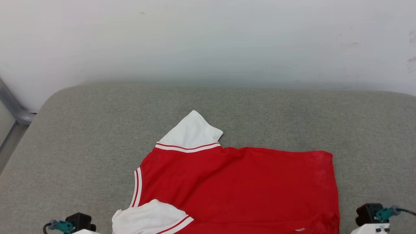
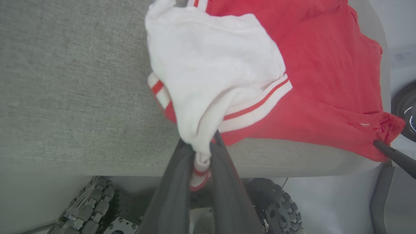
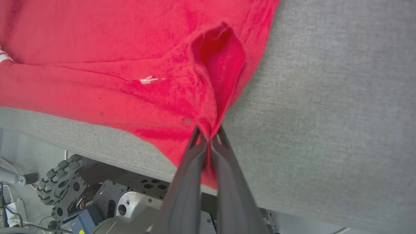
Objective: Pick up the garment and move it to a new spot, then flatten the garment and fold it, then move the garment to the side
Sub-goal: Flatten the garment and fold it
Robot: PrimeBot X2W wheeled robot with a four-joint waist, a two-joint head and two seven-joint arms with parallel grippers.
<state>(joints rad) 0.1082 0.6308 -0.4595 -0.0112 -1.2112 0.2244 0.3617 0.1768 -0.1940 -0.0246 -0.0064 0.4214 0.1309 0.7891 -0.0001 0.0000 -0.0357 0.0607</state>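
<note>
Red garment (image 1: 240, 185), white striped sleeves

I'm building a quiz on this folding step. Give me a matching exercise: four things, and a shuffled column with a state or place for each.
1 left gripper
2 right gripper
3 far sleeve
4 grey cushion

A under the garment
B shut on red hem corner
C shut on near white sleeve
D lying flat, held by nothing

Pairs: 1-C, 2-B, 3-D, 4-A
</note>
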